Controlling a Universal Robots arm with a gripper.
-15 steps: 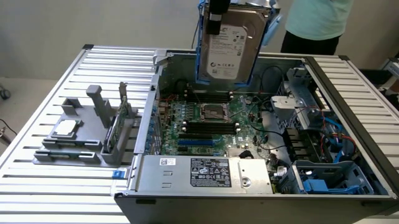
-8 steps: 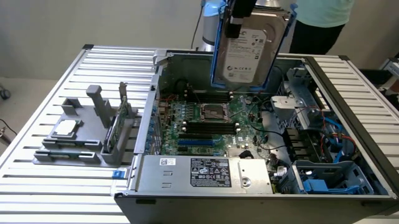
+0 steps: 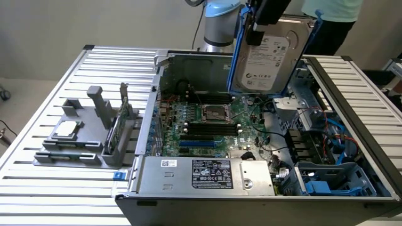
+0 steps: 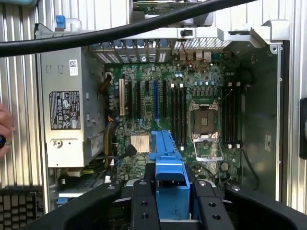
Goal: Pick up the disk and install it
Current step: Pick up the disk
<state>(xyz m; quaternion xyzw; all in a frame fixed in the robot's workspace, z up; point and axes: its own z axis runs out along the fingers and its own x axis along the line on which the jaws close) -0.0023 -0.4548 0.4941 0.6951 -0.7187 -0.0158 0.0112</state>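
above the open case (image 3: 351, 89), the gripper (image 3: 262, 23) holds the disk (image 3: 271, 56) clear of everything below; we see the disk hanging nearly upright, slightly tilted, its white label facing the exterior camera and its blue bracket (image 3: 237, 52) running down both long sides; its lower edge hangs over the far part of the motherboard (image 3: 207, 125), apart from it; in the wrist view the gripper (image 4: 173, 194) has its two black fingers (image 4: 144, 203) pressed against either side of the bracket (image 4: 168, 158), so we call it clamped on the disk, neither spread wide nor fully together; past the bracket we look straight down onto the motherboard (image 4: 158, 96), the open cpu socket (image 4: 205, 129) and the grey power supply (image 4: 69, 110); a black cable (image 4: 120, 31) crosses that view; a hand (image 4: 4, 129) shows at its edge beside the case; on the slatted table (image 3: 37, 197), at the exterior view's left of the case, a grey fixture (image 3: 66, 157) carries a small square chip (image 3: 67, 128) and an upright green card (image 3: 120, 121); a person (image 3: 333, 19) stands behind the table, near the arm (image 3: 220, 14); a blue caddy (image 3: 317, 186) sits in the near corner of the case at the exterior view's right.
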